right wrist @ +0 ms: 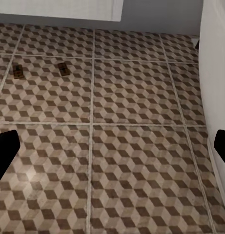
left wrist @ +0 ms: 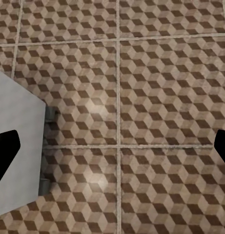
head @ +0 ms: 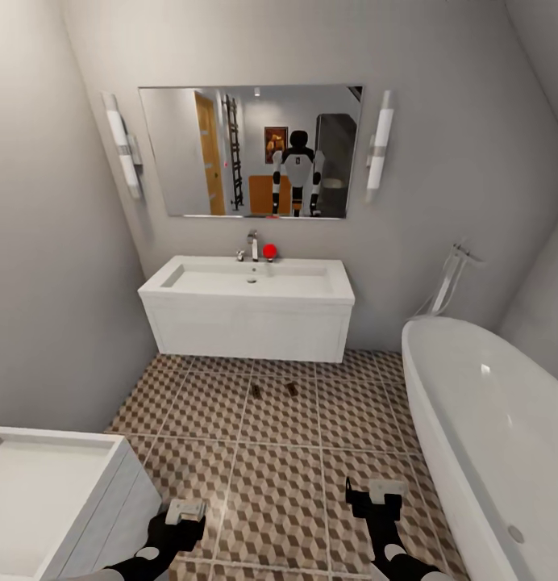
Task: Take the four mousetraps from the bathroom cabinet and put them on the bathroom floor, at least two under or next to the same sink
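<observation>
Head view, looking down over both arms into the bathroom. Two mousetraps lie on the bathroom floor [head: 279,452] at mid-frame, just in front of the bathroom sink [head: 248,311]: the left mousetrap [head: 256,390] and the right mousetrap [head: 291,388], near each other but apart. In the right wrist view the same pair appears at upper left, the left mousetrap [right wrist: 17,72] and the right mousetrap [right wrist: 63,68] flat on the cube-pattern tiles, below the sink's white front. No other traps can be made out, and the cabinet is not identified here.

Handling, as a judgement: each trap is a small, thin, stiff wooden board, probably very light, so it could slide or tip if nudged. Lying flat, it offers little height; the long edges of the board look like the soundest place to pinch, clear of the dark metal parts.

Grippers: the left gripper [head: 185,512] at lower left, beside a small white unit [head: 45,484], and the right gripper [head: 374,494] at lower right, near the bathtub [head: 489,420], both hang over bare tile. In each wrist view the dark fingertips sit at opposite frame edges, fingers spread wide, with nothing between them; neither holds or touches anything.
</observation>
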`<state>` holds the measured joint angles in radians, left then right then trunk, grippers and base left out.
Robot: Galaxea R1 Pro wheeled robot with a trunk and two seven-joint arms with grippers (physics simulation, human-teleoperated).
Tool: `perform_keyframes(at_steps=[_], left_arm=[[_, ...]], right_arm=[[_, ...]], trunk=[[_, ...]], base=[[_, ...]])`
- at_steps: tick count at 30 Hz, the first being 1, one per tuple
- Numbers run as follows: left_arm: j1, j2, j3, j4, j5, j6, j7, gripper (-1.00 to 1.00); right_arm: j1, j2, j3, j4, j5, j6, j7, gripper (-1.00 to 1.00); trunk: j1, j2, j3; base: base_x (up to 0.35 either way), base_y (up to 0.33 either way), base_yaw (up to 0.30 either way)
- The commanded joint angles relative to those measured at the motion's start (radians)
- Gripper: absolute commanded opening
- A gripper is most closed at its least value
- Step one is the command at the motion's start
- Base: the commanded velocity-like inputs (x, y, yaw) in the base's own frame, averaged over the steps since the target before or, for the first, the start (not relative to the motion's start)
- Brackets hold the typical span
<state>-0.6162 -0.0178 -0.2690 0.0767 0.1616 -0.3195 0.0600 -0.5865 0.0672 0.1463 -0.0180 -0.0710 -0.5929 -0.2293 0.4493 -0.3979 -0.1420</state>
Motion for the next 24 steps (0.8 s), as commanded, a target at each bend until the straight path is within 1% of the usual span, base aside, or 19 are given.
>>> perform_keyframes(at_steps=[1,24], left_arm=[[-0.002,-0.001,-0.009,0.005,0.009,-0.007,0.001,1.0],[-0.002,-0.001,-0.009,0.005,0.009,-0.007,0.001,1.0]], right_arm=[[-0.001,0.0,0.009,0.001,-0.007,-0.003,-0.004,1.0],[-0.001,0.0,0.009,0.001,-0.007,-0.003,-0.004,1.0]], trunk=[[0.001,-0.002,0.0],[0.001,-0.002,0.037]], base=[[0.0,0.0,0.0],[0.0,0.0,0.0]])
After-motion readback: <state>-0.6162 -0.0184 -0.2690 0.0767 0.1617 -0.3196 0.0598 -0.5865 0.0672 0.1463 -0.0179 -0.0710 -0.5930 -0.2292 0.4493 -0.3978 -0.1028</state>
